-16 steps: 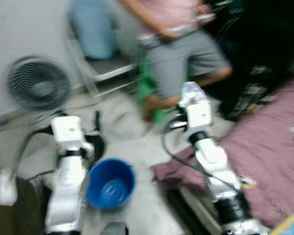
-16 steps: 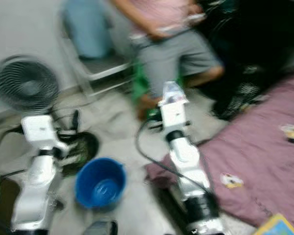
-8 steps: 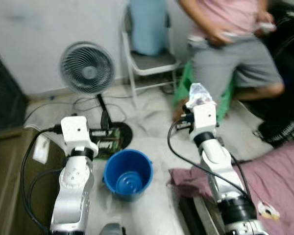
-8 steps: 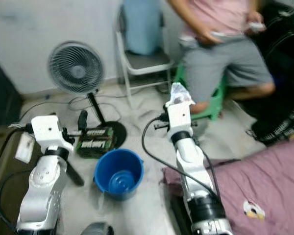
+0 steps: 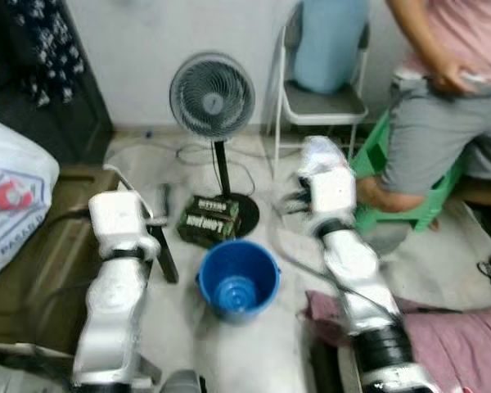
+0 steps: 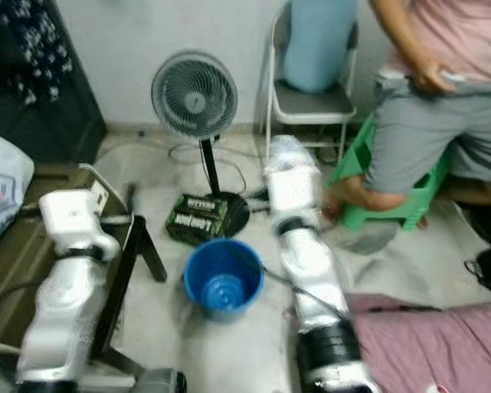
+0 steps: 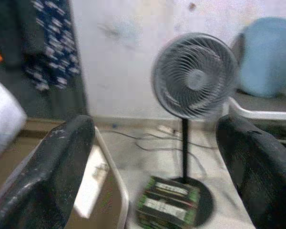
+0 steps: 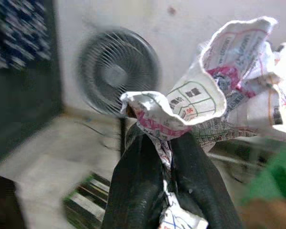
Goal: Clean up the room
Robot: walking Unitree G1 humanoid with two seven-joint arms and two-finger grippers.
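My right gripper is shut on a crumpled white printed wrapper, which bulges out above the black fingers. In the eye views the wrapper sits at the tip of my raised right arm, up and to the right of a blue bucket standing open-topped on the floor between my arms. My left gripper is open, its two fingers far apart with nothing between them, and it points toward the fan.
A standing fan and a green-black box at its base are just beyond the bucket. A person sits on a green stool at right, beside a chair. A white bag lies left, a purple blanket at bottom right.
The whole view has swung left, bringing the dark cabinet and the white bag into sight. The right gripper still holds the wrapper; the left stays open.
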